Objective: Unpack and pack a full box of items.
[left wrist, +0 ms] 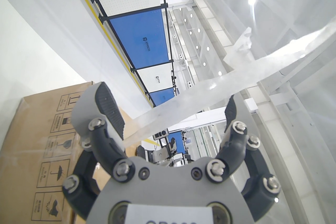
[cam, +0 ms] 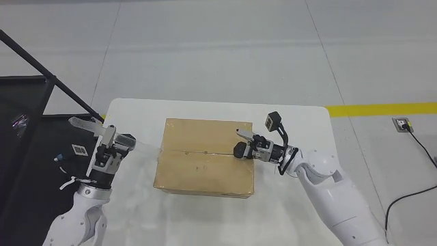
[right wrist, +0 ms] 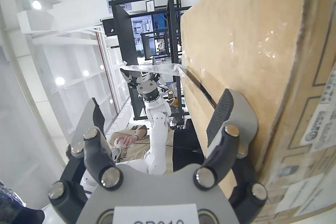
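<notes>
The left gripper [left wrist: 168, 101] stands wide open just off the end of the box [cam: 205, 164]. A strip of clear tape [left wrist: 236, 78] runs from the box up between its spread fingers and past them, clamped by nothing. The right gripper [right wrist: 160, 101] is spread too, with one finger [right wrist: 220, 114] lying flat on the box top beside the centre seam and the other off in the air. The box sits between both on the table [cam: 136, 205].
</notes>
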Robot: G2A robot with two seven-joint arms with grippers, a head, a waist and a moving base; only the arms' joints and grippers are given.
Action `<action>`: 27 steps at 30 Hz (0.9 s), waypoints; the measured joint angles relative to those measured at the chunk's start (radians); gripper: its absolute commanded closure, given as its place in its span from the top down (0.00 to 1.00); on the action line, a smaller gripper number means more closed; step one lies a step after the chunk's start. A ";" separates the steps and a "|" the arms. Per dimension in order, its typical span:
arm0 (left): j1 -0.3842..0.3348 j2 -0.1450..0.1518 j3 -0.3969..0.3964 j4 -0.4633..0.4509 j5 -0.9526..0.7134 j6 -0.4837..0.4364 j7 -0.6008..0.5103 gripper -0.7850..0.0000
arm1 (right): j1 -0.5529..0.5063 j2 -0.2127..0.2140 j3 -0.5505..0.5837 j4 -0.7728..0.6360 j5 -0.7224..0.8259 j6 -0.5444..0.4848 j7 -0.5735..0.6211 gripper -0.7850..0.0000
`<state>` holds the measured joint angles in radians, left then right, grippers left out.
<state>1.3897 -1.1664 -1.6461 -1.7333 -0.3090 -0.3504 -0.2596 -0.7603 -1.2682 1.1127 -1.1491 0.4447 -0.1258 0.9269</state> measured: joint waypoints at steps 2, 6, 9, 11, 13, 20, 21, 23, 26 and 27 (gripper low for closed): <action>0.005 -0.001 0.005 -0.012 0.011 0.000 -0.004 1.00 | 0.002 0.000 0.002 0.006 0.002 -0.001 0.004 1.00; 0.014 -0.002 0.019 -0.039 0.037 0.003 -0.009 1.00 | 0.006 -0.001 0.001 0.013 0.005 -0.004 0.009 1.00; 0.021 -0.004 0.033 -0.061 0.059 0.008 -0.011 1.00 | 0.009 -0.001 0.001 0.018 0.008 -0.008 0.014 1.00; 0.024 -0.005 0.046 -0.074 0.076 0.014 -0.007 1.00 | 0.010 -0.002 0.004 0.021 0.017 -0.018 0.018 1.00; 0.022 -0.007 0.062 -0.081 0.092 0.023 -0.003 1.00 | 0.007 -0.002 0.010 0.020 0.030 -0.042 0.027 1.00; -0.016 -0.014 0.128 -0.079 0.153 0.070 0.011 1.00 | -0.012 0.004 0.037 0.007 0.046 -0.091 0.044 1.00; -0.023 -0.015 0.137 -0.078 0.162 0.077 0.014 1.00 | -0.014 0.005 0.040 0.006 0.046 -0.093 0.046 1.00; -0.040 -0.018 0.156 -0.072 0.181 0.092 0.018 1.00 | -0.020 0.007 0.045 0.003 0.046 -0.094 0.049 1.00; -0.055 -0.020 0.174 -0.069 0.208 0.101 0.026 1.00 | -0.025 0.009 0.047 0.000 0.042 -0.093 0.061 1.00; -0.057 -0.021 0.177 -0.069 0.213 0.102 0.029 1.00 | -0.026 0.010 0.048 -0.001 0.041 -0.092 0.065 1.00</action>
<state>1.3326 -1.1872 -1.4692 -1.8021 -0.0960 -0.2488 -0.2306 -0.7866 -1.2582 1.1608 -1.1496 0.4855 -0.2183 0.9924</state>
